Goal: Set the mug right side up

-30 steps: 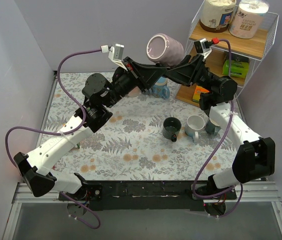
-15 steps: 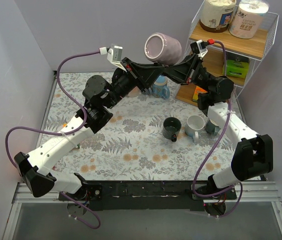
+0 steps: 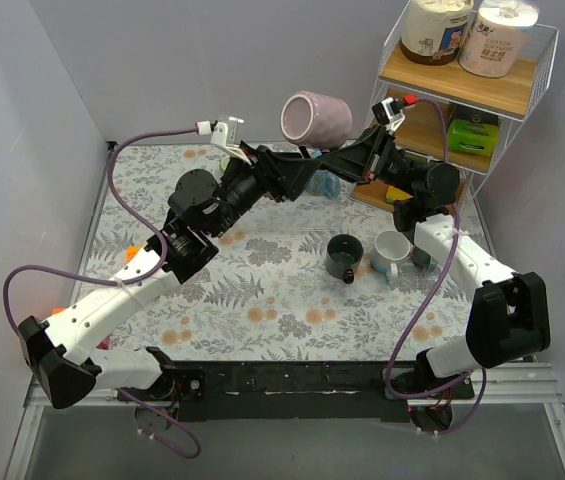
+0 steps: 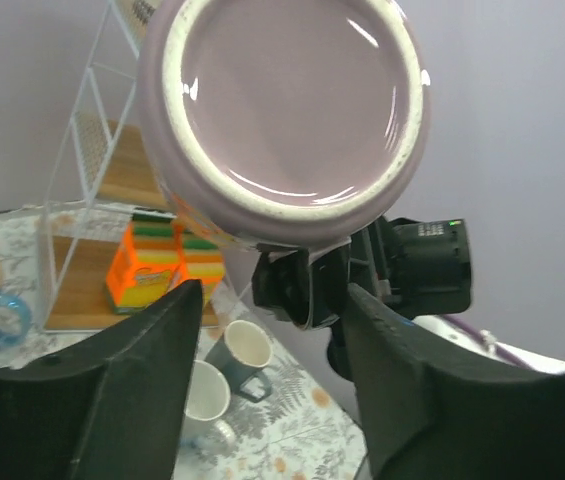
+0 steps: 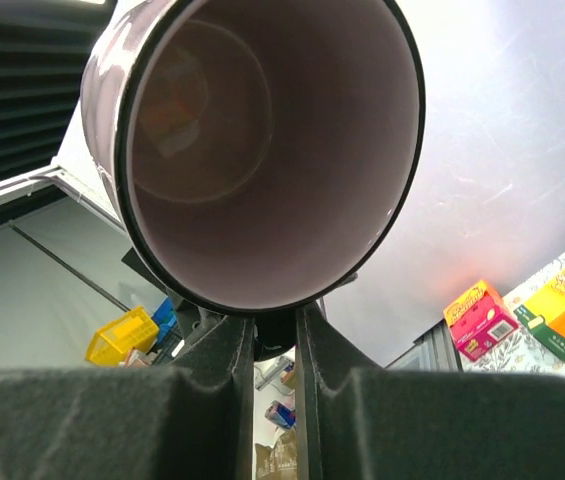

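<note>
Since a second ago the mug (image 3: 317,117) has slid toward 9 o'clock and sunk a little in the overhead view. Both my arms have gone with it, and my left arm now reaches out longer and flatter over the desk (image 3: 262,290). The mug hangs in the air above the desk's 12 o'clock edge, just at 9 o'clock of the shelf (image 3: 522,90) and well apart from the dark cup (image 3: 343,256) and the white cup (image 3: 390,252) standing below at about 4 o'clock. It is a glossy pale lilac mug with a cream unglazed ring around its dished base and a smooth lilac inside under a thin dark rim. It lies on its side, long axis close to level and running roughly from 9 to 3 o'clock. The base faces 9 o'clock toward my left wrist and the open mouth faces 3 o'clock toward my right wrist. My right jaws are clamped on the mug's handle, one finger on each side. My left jaws stand wide apart below the base, gripping nothing.
</note>
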You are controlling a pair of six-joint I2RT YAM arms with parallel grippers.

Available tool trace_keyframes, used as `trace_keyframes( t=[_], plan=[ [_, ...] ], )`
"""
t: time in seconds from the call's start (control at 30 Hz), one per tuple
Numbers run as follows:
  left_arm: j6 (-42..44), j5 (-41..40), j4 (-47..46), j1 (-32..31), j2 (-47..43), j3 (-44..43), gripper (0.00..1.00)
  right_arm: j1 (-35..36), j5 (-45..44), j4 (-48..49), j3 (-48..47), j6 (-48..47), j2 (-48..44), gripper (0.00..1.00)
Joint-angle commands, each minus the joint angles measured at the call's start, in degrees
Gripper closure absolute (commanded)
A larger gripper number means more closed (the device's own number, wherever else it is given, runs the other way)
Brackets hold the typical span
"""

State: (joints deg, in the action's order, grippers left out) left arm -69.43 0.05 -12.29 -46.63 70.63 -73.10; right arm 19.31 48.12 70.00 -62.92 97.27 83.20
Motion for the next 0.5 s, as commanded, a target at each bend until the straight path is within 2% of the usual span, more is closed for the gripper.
trace_keyframes(
  t=[0.0, 0.03, 0.07, 0.2, 0.27, 0.3, 0.33, 0.4, 0.43, 0.47],
  plan=[
    [0.7, -5.9, 6.2, 0.0, -2.9, 2.8, 0.38, 0.1, -3.1, 1.6, 1.0, -2.0, -4.1, 0.99],
    [0.6, -6.1, 6.8, 0.0, -3.2, 3.3, 0.28, 0.1, -3.1, 0.9, 2.0, -2.1, -4.3, 0.99],
    [0.6, -6.5, 7.5, 0.0, -3.6, 3.8, 0.23, 0.1, -3.3, 0.0, 2.4, -2.5, -4.7, 0.99],
    [1.4, -7.3, 8.2, 0.0, -8.5, 7.1, 0.07, 0.1, -2.6, -8.5, 4.1, -10.0, -6.1, 0.99],
    [1.9, -8.3, 9.0, 0.0, -10.9, 8.7, 0.02, 0.0, -2.2, -18.0, 4.2, -15.0, -7.3, 0.99],
    [2.5, -9.2, 9.4, 0.0, -12.1, 9.2, 0.02, 0.0, -2.1, -22.2, 3.9, -21.7, -7.7, 0.99],
    [2.9, -10.7, 9.7, 0.0, -14.6, 10.3, 0.02, 0.2, -2.5, -31.9, 3.4, -25.5, -8.0, 0.99],
    [4.0, -13.2, 9.7, 0.0, -16.7, 11.4, 0.02, 0.4, -3.6, -40.7, 2.0, -36.1, -9.1, 0.99],
    [4.2, -16.0, 9.6, -0.1, -18.0, 11.7, 0.02, 0.9, -4.9, -48.6, 1.6, -39.0, -9.5, 0.99],
    [4.3, -17.4, 9.4, -0.1, -18.4, 11.8, 0.02, 1.3, -5.7, -51.9, 1.2, -41.4, -9.8, 0.99]
  ],
)
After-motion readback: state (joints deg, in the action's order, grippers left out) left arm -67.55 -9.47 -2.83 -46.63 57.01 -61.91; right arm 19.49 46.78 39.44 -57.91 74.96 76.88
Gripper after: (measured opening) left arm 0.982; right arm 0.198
